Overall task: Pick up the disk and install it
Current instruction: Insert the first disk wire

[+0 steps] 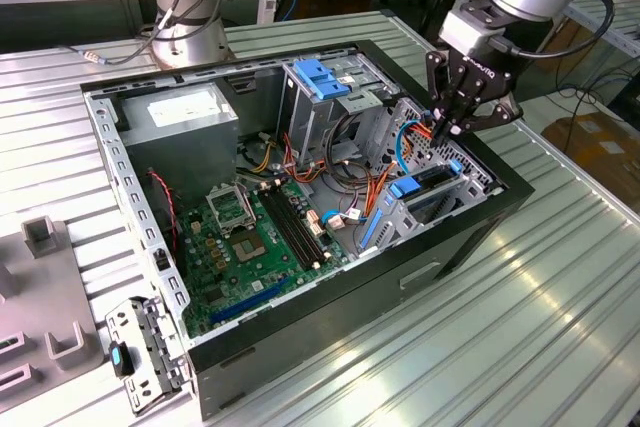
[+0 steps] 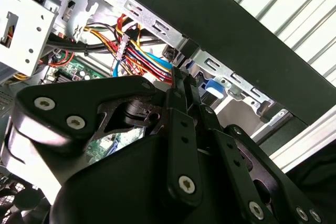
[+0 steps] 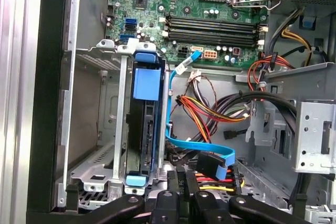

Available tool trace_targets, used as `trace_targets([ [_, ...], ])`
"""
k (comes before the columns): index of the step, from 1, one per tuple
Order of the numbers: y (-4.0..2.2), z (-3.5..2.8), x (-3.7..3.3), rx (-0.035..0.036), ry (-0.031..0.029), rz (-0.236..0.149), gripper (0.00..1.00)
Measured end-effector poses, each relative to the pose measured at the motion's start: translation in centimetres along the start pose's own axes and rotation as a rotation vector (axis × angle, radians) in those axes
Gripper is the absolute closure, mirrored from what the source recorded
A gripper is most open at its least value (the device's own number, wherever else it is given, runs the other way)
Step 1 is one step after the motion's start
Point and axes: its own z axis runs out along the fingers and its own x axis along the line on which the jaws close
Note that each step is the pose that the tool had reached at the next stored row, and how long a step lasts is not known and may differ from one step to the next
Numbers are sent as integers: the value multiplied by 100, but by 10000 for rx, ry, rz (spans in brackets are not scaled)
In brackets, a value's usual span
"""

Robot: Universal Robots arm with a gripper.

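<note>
The disk (image 3: pixel 140 135) stands on edge in the drive bay at the case's front, dark between its blue side rails, with a blue tab at each end. In the exterior view the disk (image 1: pixel 428 183) lies in the bay on the view's right side of the open computer case (image 1: pixel 300 347). My gripper (image 1: pixel 441 130) hangs just above the bay's far end, beside the cables, its fingers closed on a cable connector. In both wrist views the fingertips (image 3: pixel 181 178) (image 2: pixel 179 80) hold a black connector (image 3: pixel 210 164) on a blue flat cable.
The motherboard (image 1: pixel 255 237) fills the case floor, with a grey power supply (image 1: pixel 180 112) at the back. A metal cage with a blue handle (image 1: pixel 322 82) stands upright near the bundled wires (image 3: pixel 210 111). A loose bracket (image 1: pixel 140 352) and grey fixtures (image 1: pixel 45 237) lie on the exterior view's left.
</note>
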Motion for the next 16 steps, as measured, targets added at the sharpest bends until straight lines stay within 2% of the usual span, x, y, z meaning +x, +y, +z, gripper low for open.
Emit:
trace_targets([
  [16,72,-1,7,0,1,22,83],
])
